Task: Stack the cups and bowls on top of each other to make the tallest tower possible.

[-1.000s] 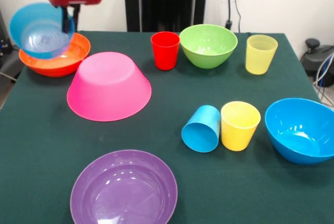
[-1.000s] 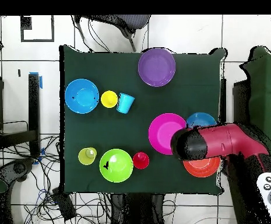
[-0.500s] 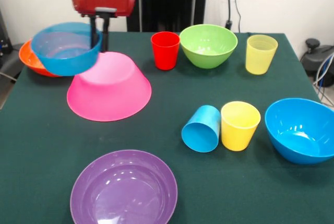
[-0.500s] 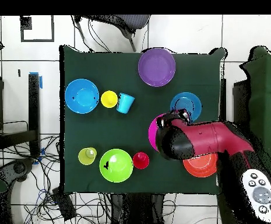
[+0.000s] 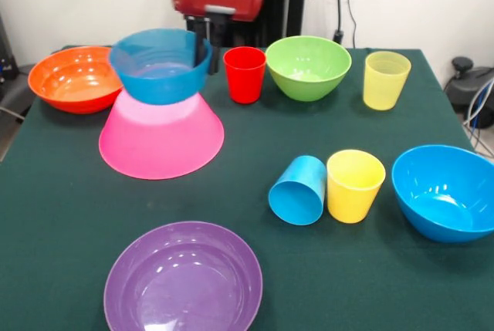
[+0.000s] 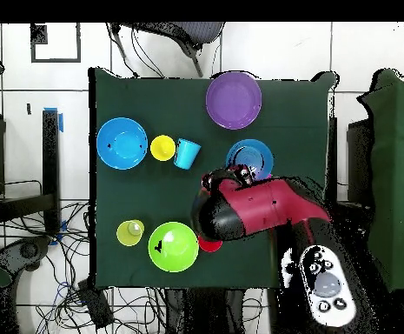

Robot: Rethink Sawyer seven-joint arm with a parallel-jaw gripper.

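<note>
My gripper (image 5: 205, 41) is shut on the right rim of a blue bowl (image 5: 160, 67), holding it upright right over the upturned base of the big pink bowl (image 5: 160, 140). I cannot tell whether the two bowls touch. In the overhead view the held blue bowl (image 6: 249, 160) shows beside my red arm (image 6: 257, 207), which hides the pink bowl. The orange bowl (image 5: 72, 78) sits upright on the table to the left of the pink one.
A red cup (image 5: 245, 74), a green bowl (image 5: 307, 66) and a pale yellow cup (image 5: 386, 79) stand along the far side. A blue cup (image 5: 298, 190) lies on its side beside a yellow cup (image 5: 355, 185) and another blue bowl (image 5: 444, 190). A purple bowl (image 5: 184, 277) sits near the front edge.
The gripper has carried the blue bowl rightward from above the orange bowl to over the pink bowl's upturned base. The orange bowl now shows uncovered.
</note>
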